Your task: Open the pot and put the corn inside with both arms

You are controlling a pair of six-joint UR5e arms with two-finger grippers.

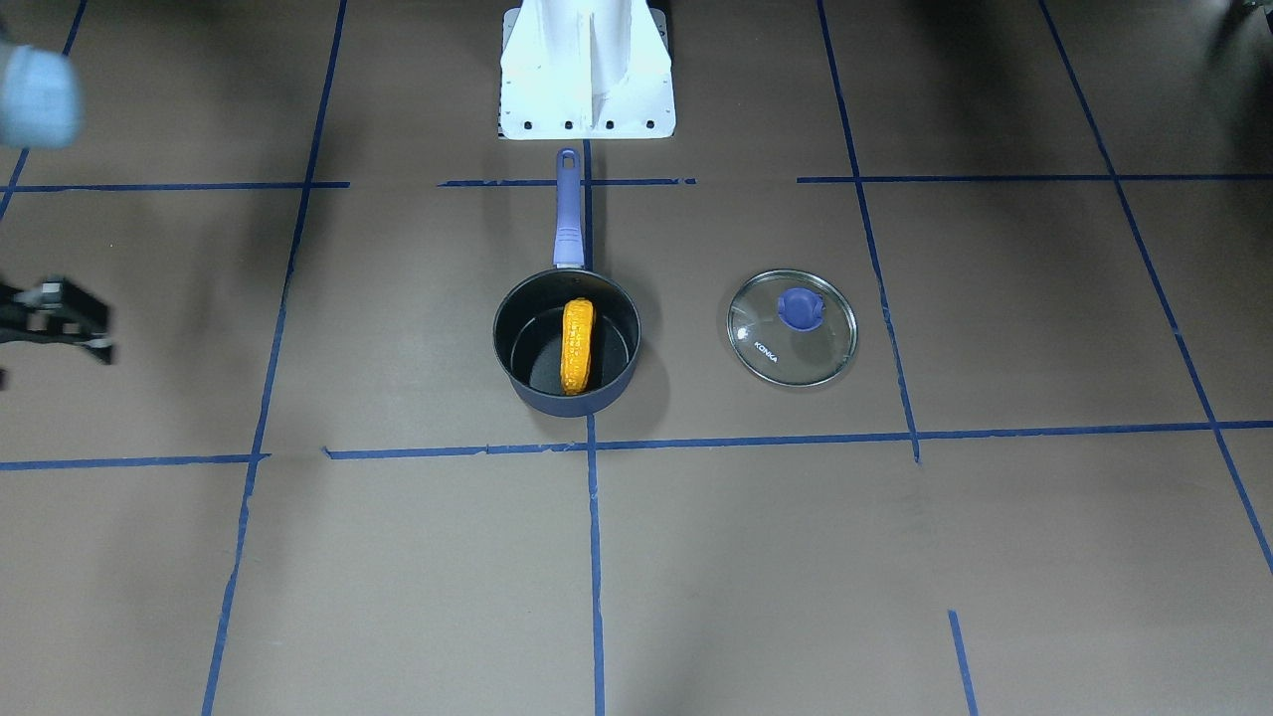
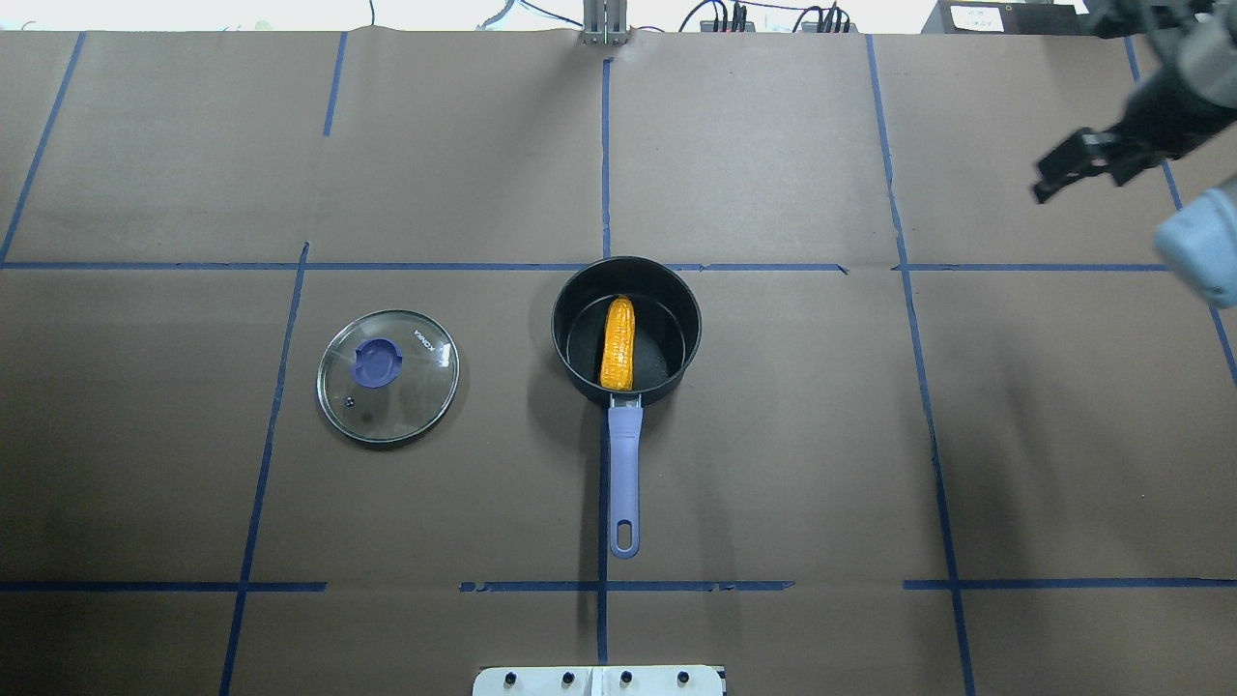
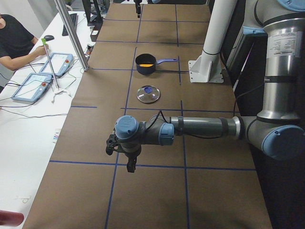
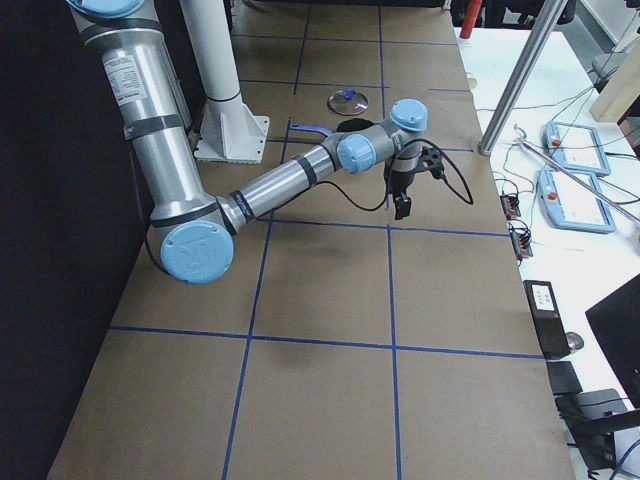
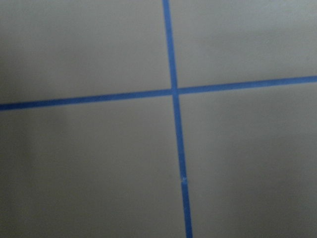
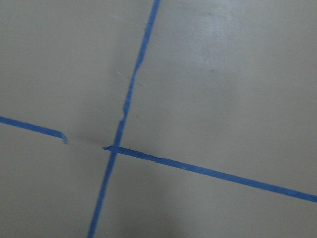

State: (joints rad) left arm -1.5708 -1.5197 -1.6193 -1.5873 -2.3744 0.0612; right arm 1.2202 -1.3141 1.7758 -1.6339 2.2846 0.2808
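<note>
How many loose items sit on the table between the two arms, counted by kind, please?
Pot: 1
Glass lid: 1
Corn cob: 1
Total: 3

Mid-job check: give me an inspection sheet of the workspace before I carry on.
Surface: brown paper-covered table, blue tape grid.
Job's things: corn lies inside the pot; lid off, flat on the table to the robot's left of it, knob up.
Clutter: nothing seen.
Grippers: right gripper jaws open, empty, far from the pot; left gripper also away from it, jaws cannot be judged.
Cables: black cable loops at the right wrist.
Surroundings: operator at the side bench with control tablets.
</note>
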